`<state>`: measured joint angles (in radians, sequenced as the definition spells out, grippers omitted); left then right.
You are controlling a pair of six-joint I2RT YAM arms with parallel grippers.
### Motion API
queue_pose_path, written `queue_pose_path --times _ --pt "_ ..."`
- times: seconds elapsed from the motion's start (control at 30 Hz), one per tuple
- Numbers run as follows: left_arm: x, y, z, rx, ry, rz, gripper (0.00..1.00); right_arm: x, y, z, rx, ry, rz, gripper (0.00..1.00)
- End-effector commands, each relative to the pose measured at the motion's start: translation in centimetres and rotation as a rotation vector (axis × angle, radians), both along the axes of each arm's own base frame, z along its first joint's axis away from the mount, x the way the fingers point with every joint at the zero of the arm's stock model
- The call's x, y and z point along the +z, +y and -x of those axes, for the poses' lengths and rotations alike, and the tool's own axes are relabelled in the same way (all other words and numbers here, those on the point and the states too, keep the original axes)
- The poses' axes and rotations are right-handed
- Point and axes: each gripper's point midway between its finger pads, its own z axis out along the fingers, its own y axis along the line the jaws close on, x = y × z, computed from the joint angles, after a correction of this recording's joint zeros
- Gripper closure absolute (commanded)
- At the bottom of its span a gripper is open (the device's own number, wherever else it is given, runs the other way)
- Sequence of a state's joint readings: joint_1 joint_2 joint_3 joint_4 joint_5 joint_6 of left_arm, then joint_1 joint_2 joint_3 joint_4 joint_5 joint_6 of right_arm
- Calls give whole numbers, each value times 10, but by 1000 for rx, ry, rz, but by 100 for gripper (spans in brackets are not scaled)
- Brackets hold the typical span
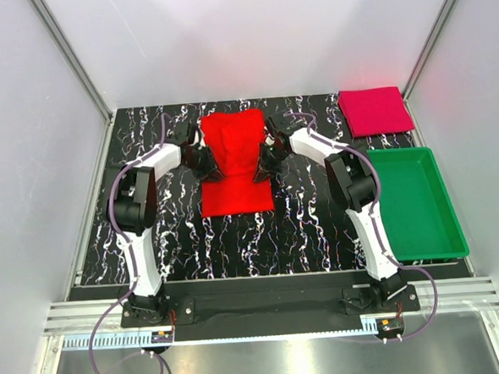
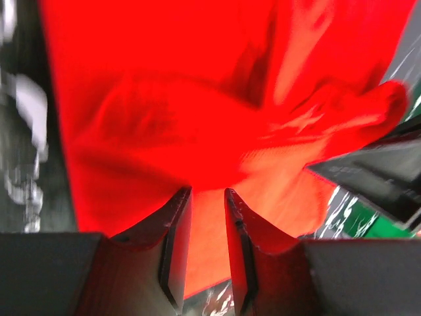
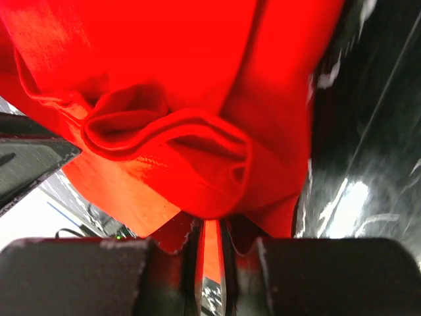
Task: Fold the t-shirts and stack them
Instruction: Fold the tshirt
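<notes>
My right gripper (image 3: 209, 227) is nearly closed, pinching a bunched fold of the red t-shirt (image 1: 233, 150); my left gripper (image 2: 202, 194) stands part open at its opposite edge, clamping nothing visible. The shirt lies mid-table between both arms. Judged light, limp cloth: grip doubled edges, as single layers sag.

Things are carried on a black, white-veined tabletop (image 1: 311, 226). A bright red t-shirt (image 1: 234, 167) is laid at centre: near part flat, far part bunched and raised. A crimson t-shirt (image 1: 374, 111), folded square, is placed at the far right corner. A green tray (image 1: 416, 202) is set just nearer, along the right edge.
</notes>
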<state>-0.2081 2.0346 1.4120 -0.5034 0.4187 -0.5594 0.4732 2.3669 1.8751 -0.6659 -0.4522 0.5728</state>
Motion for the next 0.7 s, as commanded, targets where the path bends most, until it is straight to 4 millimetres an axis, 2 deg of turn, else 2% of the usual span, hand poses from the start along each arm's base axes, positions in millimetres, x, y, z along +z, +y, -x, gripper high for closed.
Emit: queue_pose_path --times 0.0,0.03,0.1,0.17,0.2,0.23,0.27,0.3,0.33,0.37,0.43,0.5,0.53,0.57,0.6,0.63,0.67 --pt "25 -4 -42 17 -98 56 69 16 -1 -39 -43 -110 -11 83" --pt "21 -2 -47 27 -91 55 69 21 -2 -46 -51 -127 -17 83" --pt "29 2 -63 45 -118 59 69 21 -9 -58 -71 -128 -27 83" --pt "22 5 -72 54 -106 54 68 21 -13 -74 -86 -135 -52 82" --pt "31 7 -85 61 -133 64 68 22 -20 -83 -107 -133 -64 82" --pt "23 8 -90 66 -115 72 68 32 -20 -94 -114 -157 -85 82" --pt "24 9 -94 73 -112 72 68 27 -22 -99 -124 -147 -93 82" --pt "35 14 -109 89 -146 80 68 30 -22 -105 -125 -149 -115 82" --pt "32 17 -114 104 -142 80 67 47 -23 -120 -135 -193 -140 82" --pt "36 24 -122 123 -154 72 67 39 -23 -123 -137 -170 -150 81" --pt "53 27 -136 138 -192 81 67 44 -28 -134 -150 -172 -173 81" --pt "69 29 -139 138 -217 83 67 60 -25 -138 -145 -174 -200 81" --pt "88 28 -137 127 -255 81 67 68 -24 -138 -139 -184 -204 80" --pt "94 28 -133 120 -265 77 67 83 -25 -136 -142 -192 -212 79" --pt "89 25 -122 106 -249 66 67 90 -23 -131 -135 -189 -218 78" --pt "105 23 -115 88 -281 62 66 84 -26 -123 -134 -160 -206 76" --pt "108 18 -108 68 -287 73 66 104 -22 -117 -107 -198 -223 74"
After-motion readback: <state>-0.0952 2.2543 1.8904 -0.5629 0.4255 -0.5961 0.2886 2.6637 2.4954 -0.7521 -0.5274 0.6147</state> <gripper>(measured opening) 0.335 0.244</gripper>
